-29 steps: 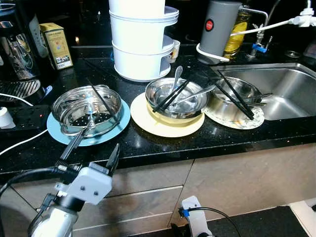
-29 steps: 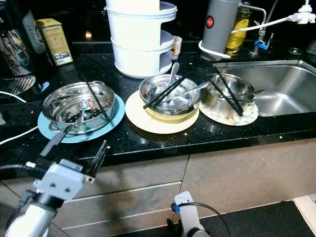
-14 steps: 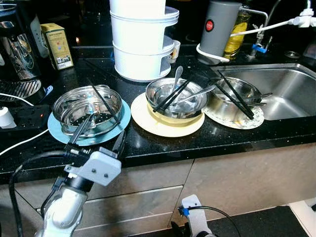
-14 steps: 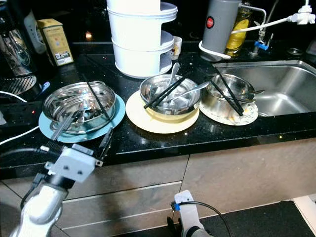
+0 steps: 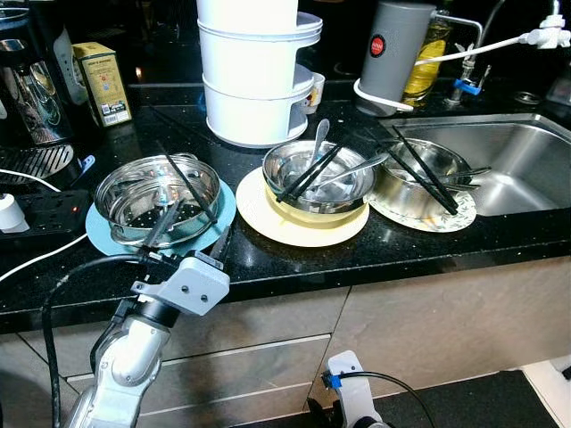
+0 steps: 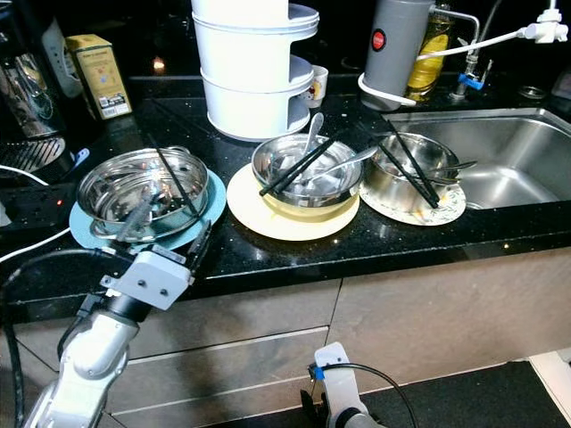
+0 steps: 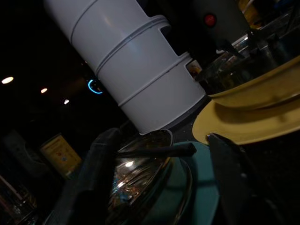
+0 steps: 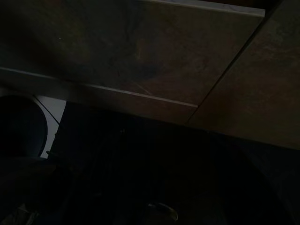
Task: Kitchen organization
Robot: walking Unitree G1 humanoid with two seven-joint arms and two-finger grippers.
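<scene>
A steel strainer bowl point(image 5: 134, 201) sits on a blue plate point(image 5: 100, 239) at the counter's left, with black chopsticks point(image 5: 189, 184) lying across it. My left gripper point(image 5: 192, 235) stands open at the near rim of that bowl; one finger reaches over the rim and the other lies beside the blue plate. In the left wrist view a chopstick tip point(image 7: 157, 151) pokes out over the bowl point(image 7: 140, 180) between the spread fingers point(image 7: 96, 180). A second steel bowl point(image 5: 318, 174) with chopsticks and a spoon rests on a yellow plate point(image 5: 294, 228). A third bowl point(image 5: 419, 175) sits on a patterned plate point(image 5: 451, 219). My right arm point(image 5: 350, 401) hangs low by the cabinet fronts.
A tall white stacked steamer point(image 5: 257, 71) stands behind the bowls. A grey kettle point(image 5: 393, 49) and the steel sink point(image 5: 513, 160) are at the right. A yellow box point(image 5: 103, 82), a coffee machine point(image 5: 31, 89) and a power strip point(image 5: 45, 209) with white cable sit at the left.
My left gripper has moved forward to the strainer bowl's near rim. The dishes have not moved.
</scene>
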